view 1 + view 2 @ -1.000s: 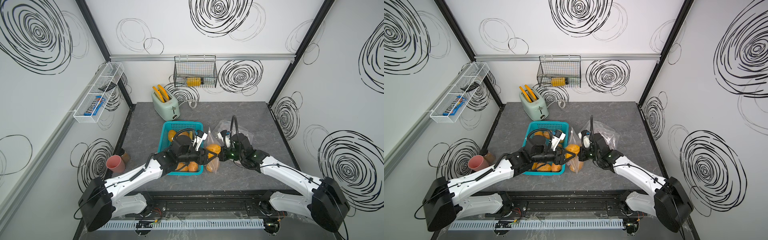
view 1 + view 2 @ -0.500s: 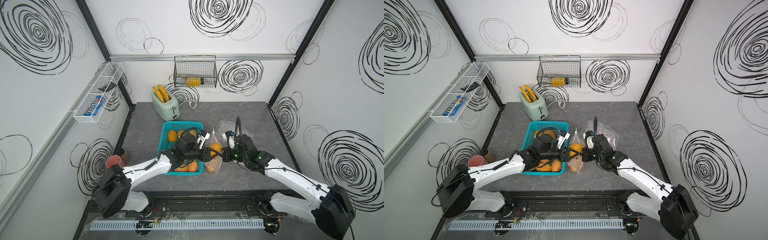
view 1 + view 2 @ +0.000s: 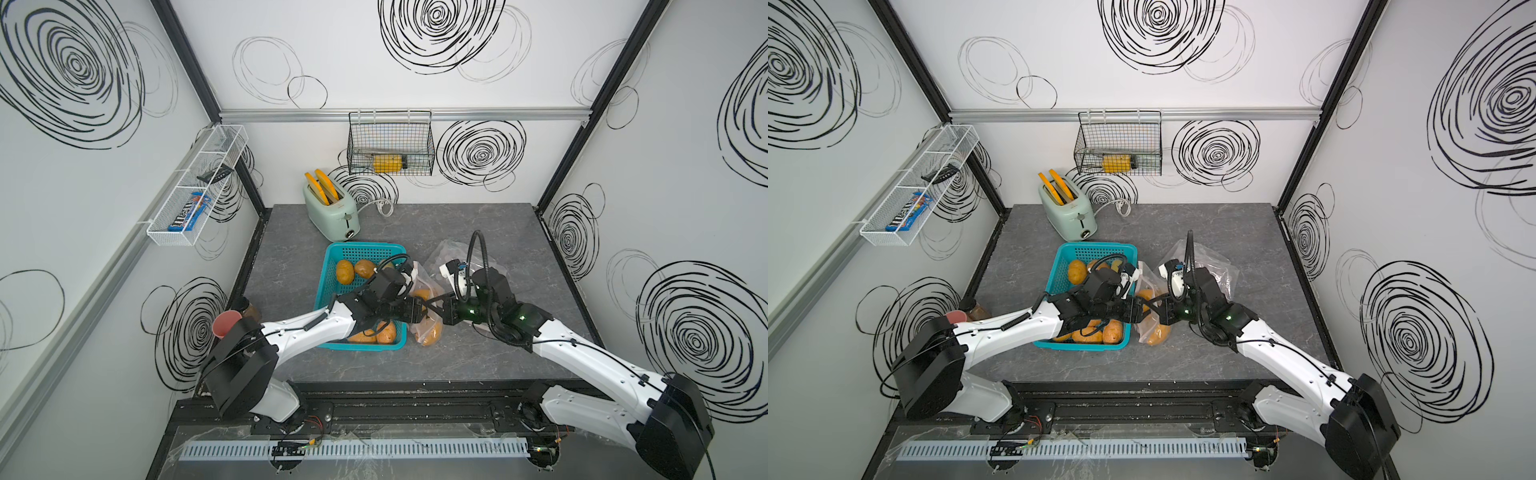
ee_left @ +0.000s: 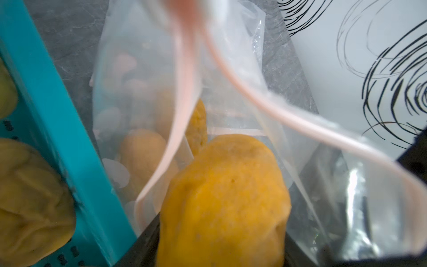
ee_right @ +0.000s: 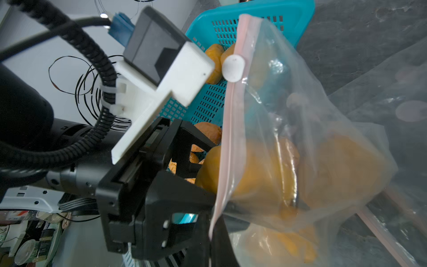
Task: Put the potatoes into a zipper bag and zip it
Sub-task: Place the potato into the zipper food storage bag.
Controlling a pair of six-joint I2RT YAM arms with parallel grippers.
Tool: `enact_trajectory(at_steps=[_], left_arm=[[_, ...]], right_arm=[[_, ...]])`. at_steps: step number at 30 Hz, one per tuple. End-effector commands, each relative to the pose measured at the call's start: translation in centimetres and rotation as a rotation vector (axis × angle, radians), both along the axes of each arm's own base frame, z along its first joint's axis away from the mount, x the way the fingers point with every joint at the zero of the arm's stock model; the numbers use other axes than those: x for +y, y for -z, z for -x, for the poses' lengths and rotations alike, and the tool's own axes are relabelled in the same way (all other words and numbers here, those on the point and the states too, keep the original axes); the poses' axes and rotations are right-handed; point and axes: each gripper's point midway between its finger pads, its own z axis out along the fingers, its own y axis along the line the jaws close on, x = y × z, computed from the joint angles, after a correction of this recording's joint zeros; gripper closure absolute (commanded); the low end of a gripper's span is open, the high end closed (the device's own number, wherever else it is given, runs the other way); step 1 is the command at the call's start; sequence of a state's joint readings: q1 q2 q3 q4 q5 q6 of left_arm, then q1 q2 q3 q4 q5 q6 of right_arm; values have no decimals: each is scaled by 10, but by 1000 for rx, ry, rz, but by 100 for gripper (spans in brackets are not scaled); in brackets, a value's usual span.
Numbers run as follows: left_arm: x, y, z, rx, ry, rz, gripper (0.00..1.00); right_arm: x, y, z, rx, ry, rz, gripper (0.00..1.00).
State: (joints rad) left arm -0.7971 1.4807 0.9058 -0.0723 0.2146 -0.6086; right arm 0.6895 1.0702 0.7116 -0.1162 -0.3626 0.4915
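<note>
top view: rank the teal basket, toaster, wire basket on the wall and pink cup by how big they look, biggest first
1. teal basket, though partly covered
2. wire basket, close behind; it hangs higher up the wall, so nearness to the camera may inflate it
3. toaster
4. pink cup, clearly smallest

Pinches bag (image 3: 428, 282) rim with right gripper (image 3: 437, 300); meets it with left gripper (image 3: 423, 312) at bag mouth, potato (image 3: 419, 294) there. More potatoes (image 3: 345, 271) in basket (image 3: 360, 249) touching bag, another low inside bag. Behind basket, toaster (image 3: 330, 210).
</note>
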Motion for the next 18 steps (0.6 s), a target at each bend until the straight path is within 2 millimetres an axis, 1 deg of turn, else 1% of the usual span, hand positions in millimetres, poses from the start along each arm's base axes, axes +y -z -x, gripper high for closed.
enact_trajectory(at_steps=[1, 5, 8, 11, 14, 16, 18], left_arm=[[9, 0, -4, 4, -20, -92, 36], [6, -17, -2, 13, 18, -90, 28], [1, -27, 3, 44, 63, -56, 26], [5, -35, 3, 52, 67, -64, 14], [4, -50, 9, 59, 102, 13, 6], [3, -61, 11, 68, 123, 68, 3], [8, -69, 11, 65, 120, 88, 3]], right_arm=[[11, -25, -4, -52, -32, -35, 100], [12, -28, -7, -58, -26, -36, 100], [14, -32, -9, -62, -24, -42, 100], [17, -37, -10, -60, -33, -53, 100], [20, -41, -9, -60, -45, -70, 100], [21, -43, -10, -60, -44, -74, 100], [21, -44, -11, -61, -41, -74, 100]])
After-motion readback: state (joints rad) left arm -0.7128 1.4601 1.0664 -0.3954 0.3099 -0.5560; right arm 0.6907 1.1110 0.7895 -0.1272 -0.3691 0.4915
